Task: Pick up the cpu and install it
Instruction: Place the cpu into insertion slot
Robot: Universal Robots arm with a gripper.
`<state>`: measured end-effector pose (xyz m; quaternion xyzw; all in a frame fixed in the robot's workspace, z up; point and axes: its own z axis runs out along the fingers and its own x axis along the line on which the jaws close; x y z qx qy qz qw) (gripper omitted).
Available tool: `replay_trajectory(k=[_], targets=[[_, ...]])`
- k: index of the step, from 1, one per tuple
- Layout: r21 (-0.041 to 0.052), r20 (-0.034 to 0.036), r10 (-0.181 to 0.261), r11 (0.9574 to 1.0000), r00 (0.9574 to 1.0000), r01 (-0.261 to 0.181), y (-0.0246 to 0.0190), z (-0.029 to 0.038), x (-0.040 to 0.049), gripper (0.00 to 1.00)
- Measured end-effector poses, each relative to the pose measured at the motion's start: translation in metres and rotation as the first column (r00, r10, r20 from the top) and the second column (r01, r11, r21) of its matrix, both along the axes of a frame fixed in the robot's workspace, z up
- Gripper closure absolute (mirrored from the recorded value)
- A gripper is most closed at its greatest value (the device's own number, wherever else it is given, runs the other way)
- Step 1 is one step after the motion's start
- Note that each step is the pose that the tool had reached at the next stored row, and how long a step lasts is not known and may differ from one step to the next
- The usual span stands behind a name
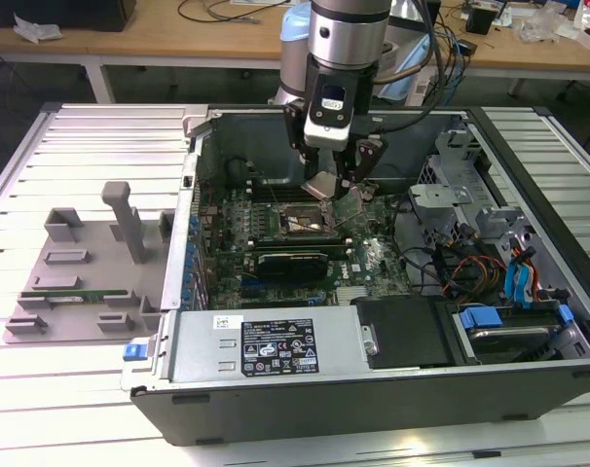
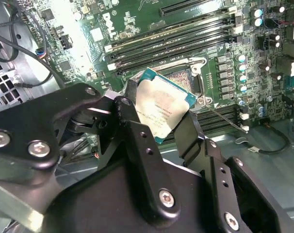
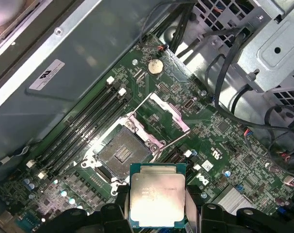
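- The claw point(image 3: 157, 203) is clamped on the cpu point(image 3: 157, 194). One finger is on each of two opposite edges, so the shiny top and the underside are not touched.
- The cpu hangs in the air above the socket point(image 3: 122, 151), a little off to one side. It is not yet in it.
- In the second wrist view the cpu looks tilted, but it is hard to be sure how much, or how high over the socket it is.
- The socket is open. Its metal lid point(image 3: 169, 114) is flipped up beside it, so the cpu has room to go in.
- The socket sits on the green board point(image 3: 142, 85), right next to the long black slots point(image 3: 84, 128).
- The board lies flat inside the open computer case point(image 1: 193, 345), so the claw can reach the socket from above.
- Well away from the socket, outside the case, a grey tray point(image 1: 81, 282) rests on the tabletop point(image 1: 42, 389).
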<state>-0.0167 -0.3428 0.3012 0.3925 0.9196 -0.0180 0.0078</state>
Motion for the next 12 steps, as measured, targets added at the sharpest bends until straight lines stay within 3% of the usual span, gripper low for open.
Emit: replay_trajectory(k=[12], targets=[[-0.0008, 0.0001, -0.077, 0.9971, 0.9971, 0.077, 0.0000, -0.0002, 0.0000, 0.45]])
